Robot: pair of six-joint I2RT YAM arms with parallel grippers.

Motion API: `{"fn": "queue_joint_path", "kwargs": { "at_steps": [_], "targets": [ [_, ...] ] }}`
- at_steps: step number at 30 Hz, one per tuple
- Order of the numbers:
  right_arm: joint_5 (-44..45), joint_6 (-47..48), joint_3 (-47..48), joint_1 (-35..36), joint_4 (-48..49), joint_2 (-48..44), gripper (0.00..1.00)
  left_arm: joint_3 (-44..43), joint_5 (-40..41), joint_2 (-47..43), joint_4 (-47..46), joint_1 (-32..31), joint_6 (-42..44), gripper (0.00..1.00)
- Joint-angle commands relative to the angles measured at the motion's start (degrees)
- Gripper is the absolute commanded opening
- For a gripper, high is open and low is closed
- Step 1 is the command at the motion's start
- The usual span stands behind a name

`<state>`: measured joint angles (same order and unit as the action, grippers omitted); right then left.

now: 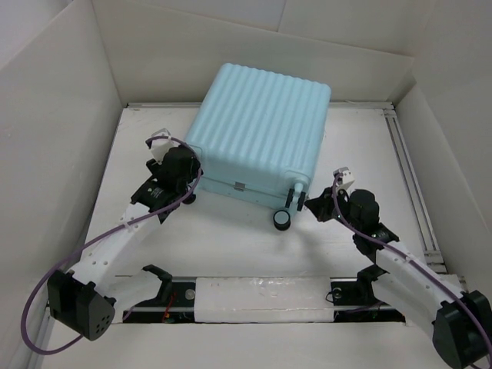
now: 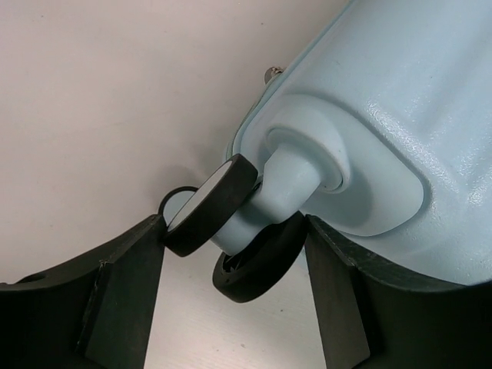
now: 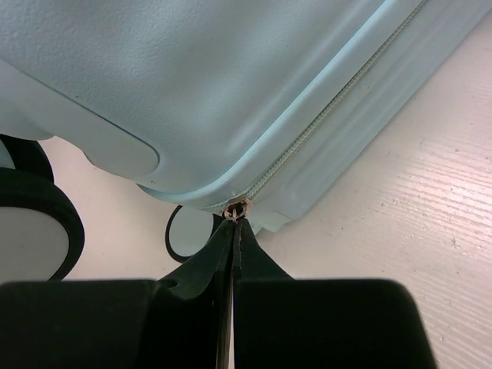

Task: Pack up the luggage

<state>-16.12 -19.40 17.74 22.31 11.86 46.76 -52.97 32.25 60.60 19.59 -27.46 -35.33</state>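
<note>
Luggage (image 1: 261, 127) lies closed, ribbed shell up, on the table (image 1: 231, 246), mid-back, wheels toward the arms. Left gripper (image 2: 234, 227) at the near-left corner, jaws apart, straddling a caster wheel (image 2: 211, 204); left finger (image 2: 131, 269) touches the wheel rim, firm clamp not clear. Right gripper (image 3: 234, 224) at the near-right corner, closed, tips pinching the zipper pull (image 3: 237, 207) at the zipper (image 3: 330, 108) end.

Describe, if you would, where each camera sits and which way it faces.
Top external: overhead from the near side, looking down on the luggage; left arm and right arm show.
Left wrist: low beside the luggage, facing a caster wheel between its own fingers.
Right wrist: low, facing the zipper pull at its shut fingertips.
All share the luggage.
</note>
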Motion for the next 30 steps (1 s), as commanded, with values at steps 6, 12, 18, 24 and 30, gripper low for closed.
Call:
{"fn": "queue_joint_path", "kwargs": {
  "at_steps": [6,12,18,24,30],
  "targets": [
    [3.63,-1.34,6.43,-0.07,0.28,-4.39,0.0,-1.35,-8.06,0.66,-6.32,0.13,3.34,0.0],
    [4.97,0.23,14.33,-3.23,-6.13,-3.35,0.0,4.36,-18.62,-3.38,-12.73,-2.06,2.72,0.0],
    [-4.96,-5.19,13.41,-4.56,-6.52,-1.4,0.0,12.62,-30.12,-7.42,-22.39,-5.14,-3.16,0.0],
    [-2.2,-33.75,-13.13,10.1,27.48,-10.37,0.0,16.23,-32.08,-11.29,-27.93,-9.52,-6.33,0.0],
    [24.29,-36.77,-7.28,34.37,24.19,-10.99,0.0,11.49,-18.12,-5.67,-27.33,-25.52,-6.33,0.0]
  ]
}}
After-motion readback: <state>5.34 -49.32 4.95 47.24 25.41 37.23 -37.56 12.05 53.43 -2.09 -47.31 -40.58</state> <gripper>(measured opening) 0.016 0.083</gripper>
